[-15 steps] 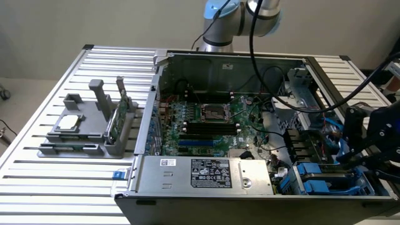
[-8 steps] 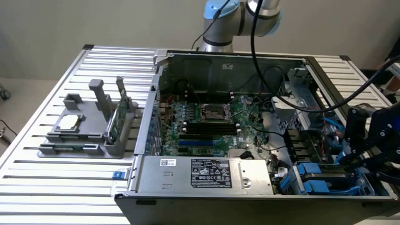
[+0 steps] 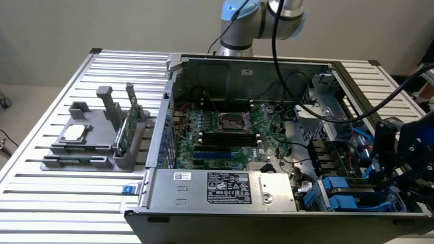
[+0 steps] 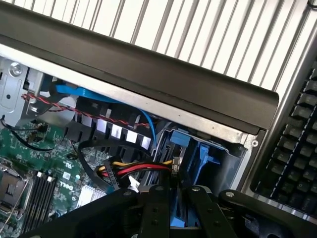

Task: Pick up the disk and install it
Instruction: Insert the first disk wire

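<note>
Nearest to us, the slatted metal worktop (image 3: 40,213) carries an open computer case (image 3: 156,152), its grey power supply (image 3: 230,187) lying along the front edge. At the front corner on the exterior view's right, the black gripper (image 3: 397,173) hangs over the drive bay (image 3: 339,195), where blue plastic brackets stand side by side.

From the wrist we look along the gripper (image 4: 176,198). Its fingers (image 4: 154,208) are drawn close together and clamped on a thin blue edge, the carrier of the disk (image 4: 177,220). The disk stands on edge at the mouth of the bay, its metal body hidden from us. Just beside it, a bundle of red, yellow and black wires (image 4: 133,171) runs into the case.

Farther back lies the green motherboard (image 3: 224,127) with its processor socket. On the exterior view's left, well apart from the case, a grey holder (image 3: 88,152) keeps a small square silver chip (image 3: 73,133) and an upright green card (image 3: 129,127). At the far edge rises the arm's base (image 3: 237,30).
</note>
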